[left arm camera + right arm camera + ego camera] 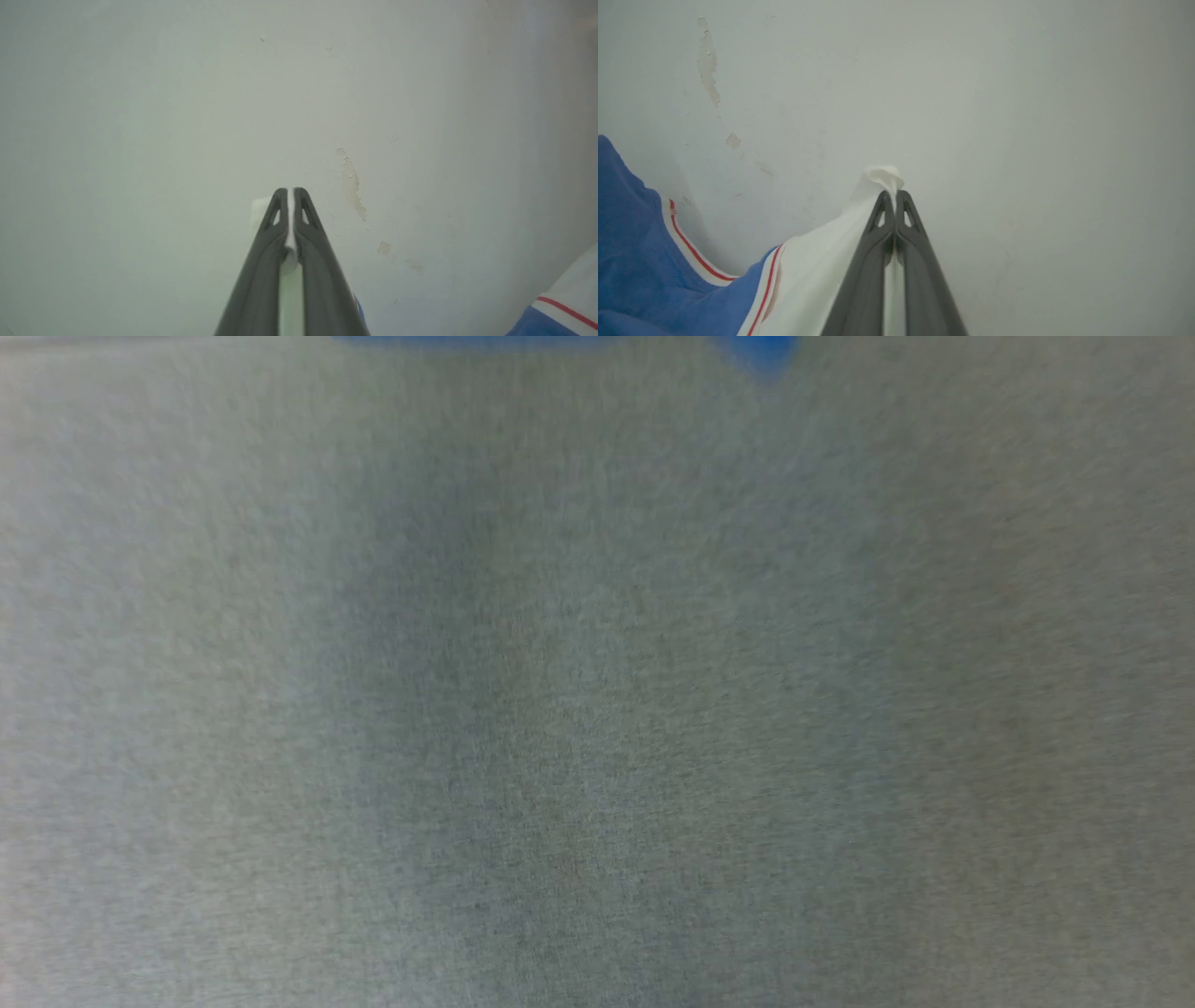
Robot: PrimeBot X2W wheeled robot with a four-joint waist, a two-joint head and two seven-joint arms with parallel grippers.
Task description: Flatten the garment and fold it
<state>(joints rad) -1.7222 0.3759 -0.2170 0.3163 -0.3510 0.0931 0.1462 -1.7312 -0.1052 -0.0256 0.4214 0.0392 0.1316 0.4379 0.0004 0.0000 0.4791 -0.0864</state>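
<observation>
In the right wrist view my right gripper [894, 192] is shut on the white sleeve of the garment [640, 261]; a tuft of white cloth pokes past the fingertips, and the blue body with red-and-white striped trim hangs to the left. My left gripper [290, 190] is shut on white cloth of the garment [567, 303], a thin white strip showing between its fingers, with a blue and striped corner at the lower right. A blurred blue edge of the garment [756, 350] touches the top of the head view.
A pale wall [187, 116] with flaking paint patches [351, 184] stands behind both grippers. Blurred grey fabric-like surface [597, 709] spans the head view.
</observation>
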